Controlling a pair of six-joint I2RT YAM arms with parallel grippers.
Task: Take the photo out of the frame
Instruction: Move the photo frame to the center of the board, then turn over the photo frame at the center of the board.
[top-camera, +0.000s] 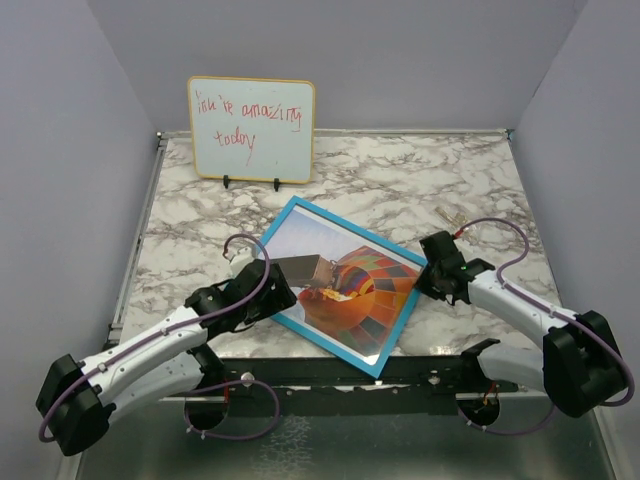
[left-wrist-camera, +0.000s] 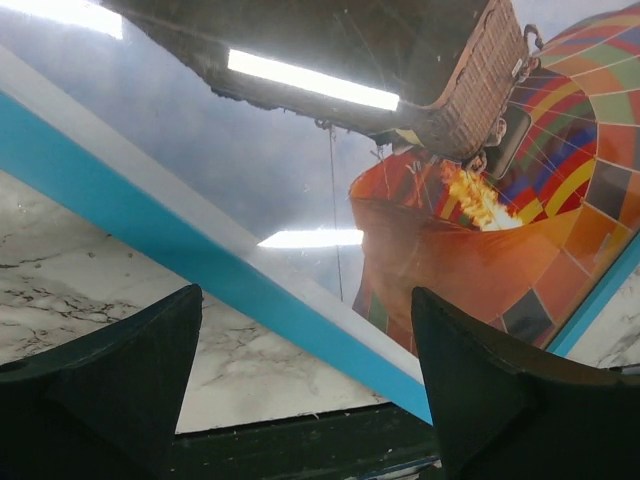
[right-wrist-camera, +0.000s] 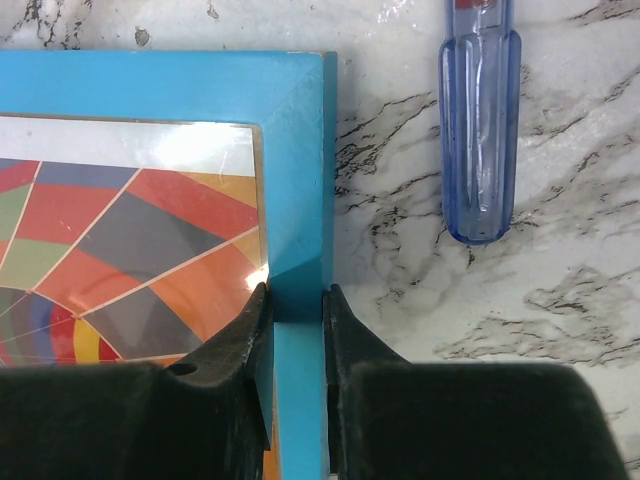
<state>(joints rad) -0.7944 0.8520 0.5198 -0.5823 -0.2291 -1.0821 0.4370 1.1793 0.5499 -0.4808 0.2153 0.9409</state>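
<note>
The frame (top-camera: 360, 231) lies face up and turned at an angle on the marble table, its bright blue rim around the photo (top-camera: 365, 290) of a striped hot-air balloon. My right gripper (top-camera: 425, 275) is shut on the frame's right rim; in the right wrist view its two fingers pinch the blue rim (right-wrist-camera: 295, 120) next to the photo (right-wrist-camera: 130, 230), right gripper (right-wrist-camera: 297, 290). My left gripper (top-camera: 275, 290) hangs open over the frame's near-left edge. In the left wrist view the blue rim (left-wrist-camera: 200, 255) and photo (left-wrist-camera: 450, 260) show between the spread fingers of the left gripper (left-wrist-camera: 305, 292).
A small whiteboard (top-camera: 252, 128) with red handwriting stands at the back left. A clear blue tool handle (right-wrist-camera: 480, 130) lies on the marble just right of the frame's far-right corner, also seen as a handle (top-camera: 447, 215). The table's dark near edge (top-camera: 420, 362) runs below the frame.
</note>
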